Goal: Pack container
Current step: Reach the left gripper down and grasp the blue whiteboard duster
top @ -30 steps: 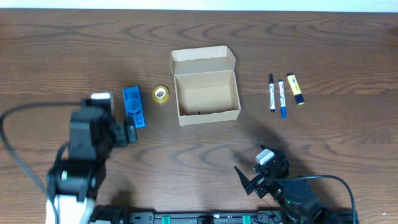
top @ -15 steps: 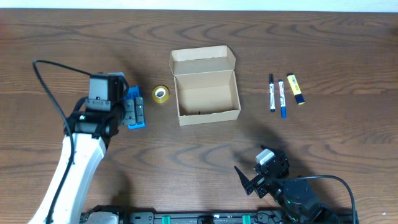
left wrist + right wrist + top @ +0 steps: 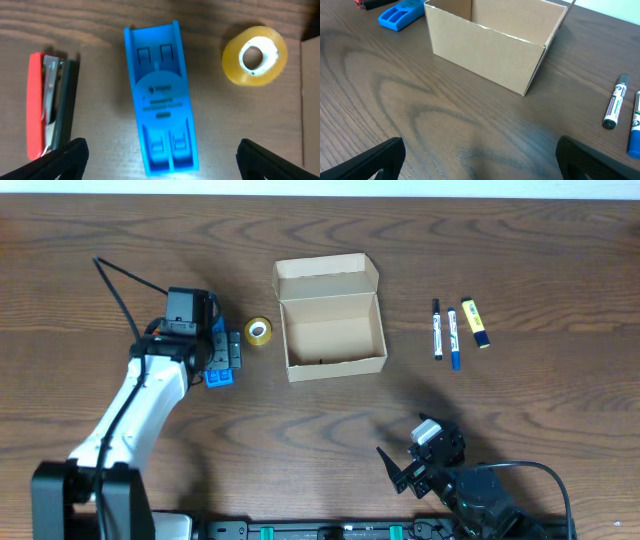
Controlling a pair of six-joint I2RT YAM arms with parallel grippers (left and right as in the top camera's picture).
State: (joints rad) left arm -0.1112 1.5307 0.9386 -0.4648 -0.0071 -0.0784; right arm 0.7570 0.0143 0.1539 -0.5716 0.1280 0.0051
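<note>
The container (image 3: 333, 330) is an open tan cardboard box with its flap lid folded back, at the table's middle; it also shows in the right wrist view (image 3: 490, 42). My left gripper (image 3: 220, 357) is open and hovers over a blue plastic holder (image 3: 218, 370), its jaws straddling the near end of the holder (image 3: 160, 95) without touching it. A red stapler (image 3: 47, 107) lies left of the holder and a yellow tape roll (image 3: 255, 55) right of it. My right gripper (image 3: 400, 470) is open and empty near the front edge, in front of the box.
The tape roll (image 3: 259, 331) sits between the holder and the box. A black marker (image 3: 437, 328), a blue marker (image 3: 453, 337) and a yellow highlighter (image 3: 476, 322) lie right of the box. The left arm hides the stapler from overhead.
My left arm has swung from the front left down and rightward until its open gripper hangs over the blue holder. The right arm has not moved.
</note>
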